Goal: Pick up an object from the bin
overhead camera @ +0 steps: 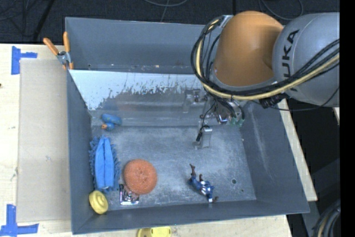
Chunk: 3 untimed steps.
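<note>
Camera view, from above: the arm point(310, 53) reaches in from the right, its wrist under an orange cover point(249, 47) ringed by black and yellow cables point(201, 61). Beneath it sits the grey bin point(138, 47), with sloping walls and a scuffed floor.

The gripper point(202, 137) hangs from the wrist, low over bare floor in the right half of the bin, nearer the back wall than the front. I cannot tell how far open it is, nor whether it has hold of anything. It stands apart from all the loose things.

A long blue duster point(104, 164) with fringed edges lies along the left wall, running front to back. Just to its right is a round orange scrubber point(140, 176), flat on the floor.

A blue-and-white figure point(201, 186) lies near the front wall. It is the thing nearest the gripper, on the front side of it and clearly apart from it.

A blue lump point(111, 119) rests at the back left of the floor, beyond the duster's far end. A yellow knob point(99, 201) sits in the front left corner, just beside the duster's near end. A black, white and pink scrap point(128, 196) lies just beside the scrubber's front edge, between knob and scrubber; whether it touches the scrubber I cannot tell.
</note>
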Each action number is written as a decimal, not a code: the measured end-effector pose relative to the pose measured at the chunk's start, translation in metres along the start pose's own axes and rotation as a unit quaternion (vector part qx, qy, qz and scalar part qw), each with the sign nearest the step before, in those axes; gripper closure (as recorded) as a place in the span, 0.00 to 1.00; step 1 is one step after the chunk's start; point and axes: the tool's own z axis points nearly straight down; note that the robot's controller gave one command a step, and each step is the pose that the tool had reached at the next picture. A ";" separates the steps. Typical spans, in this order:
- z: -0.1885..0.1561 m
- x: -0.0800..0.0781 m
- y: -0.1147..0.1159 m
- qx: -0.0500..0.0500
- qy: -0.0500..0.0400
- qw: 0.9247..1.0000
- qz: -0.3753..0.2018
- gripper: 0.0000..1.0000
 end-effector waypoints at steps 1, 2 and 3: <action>0.054 0.016 0.021 0.000 0.000 1.000 -0.020 0.00; 0.093 0.038 0.036 0.000 0.001 0.999 0.050 0.00; 0.101 0.036 0.077 0.001 0.001 1.000 -0.012 0.00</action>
